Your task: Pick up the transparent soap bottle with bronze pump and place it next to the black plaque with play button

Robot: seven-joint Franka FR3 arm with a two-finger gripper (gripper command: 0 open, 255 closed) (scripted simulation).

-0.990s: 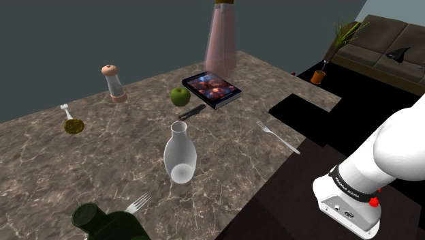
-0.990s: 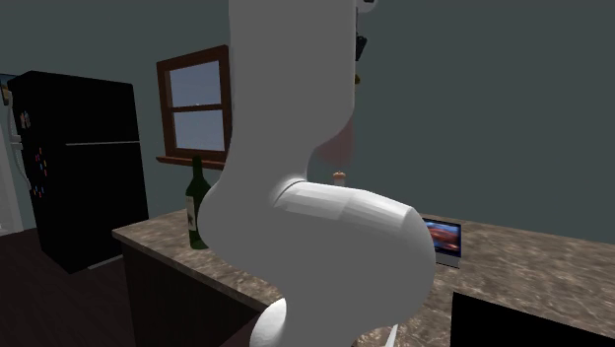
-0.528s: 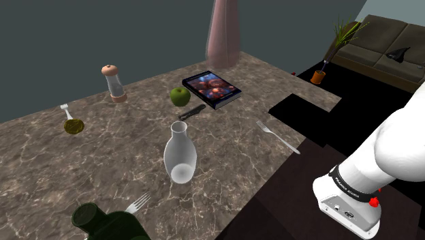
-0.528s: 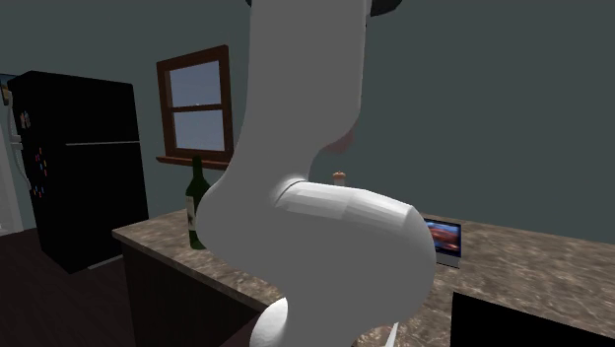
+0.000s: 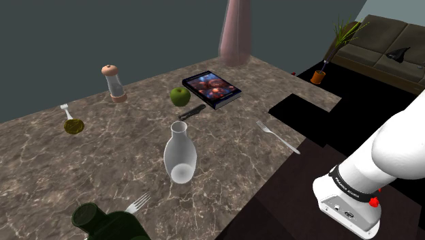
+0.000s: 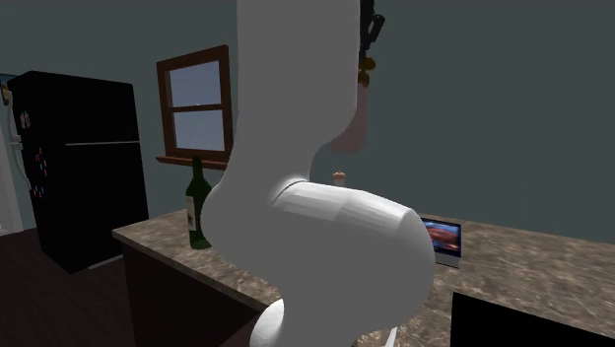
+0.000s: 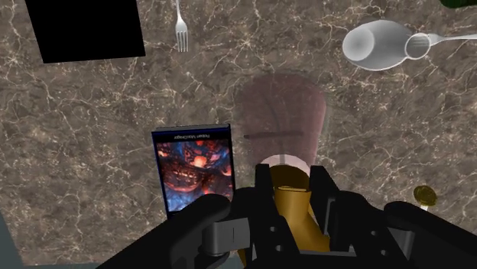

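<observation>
My gripper (image 7: 293, 185) is shut on the soap bottle's bronze pump (image 7: 295, 210), high above the marble table (image 5: 102, 157). The translucent pinkish soap bottle (image 7: 281, 126) hangs from the fingers (image 7: 262, 189) over the table, beside the book. In the shoulder view the bottle's body (image 5: 235, 31) comes down from the top edge behind the book. The second exterior view has the black gripper (image 6: 371, 28), the pump (image 6: 366, 71) and part of the bottle (image 6: 358, 123) beside the white arm. The black plaque (image 7: 84, 29) lies flat near a fork, at the table's edge (image 5: 304, 106); no play button is visible.
On the table are a picture-covered book (image 5: 212, 88), a green apple (image 5: 180, 96), a dark knife (image 5: 192, 112), a fork (image 5: 277, 136), a clear vase (image 5: 180, 153), a shaker (image 5: 114, 83), and a green wine bottle (image 5: 102, 221). A sofa (image 5: 381, 41) stands beyond.
The held bottle has risen and shifted toward the shoulder view's right, away from above the book. The things on the table have not moved.
</observation>
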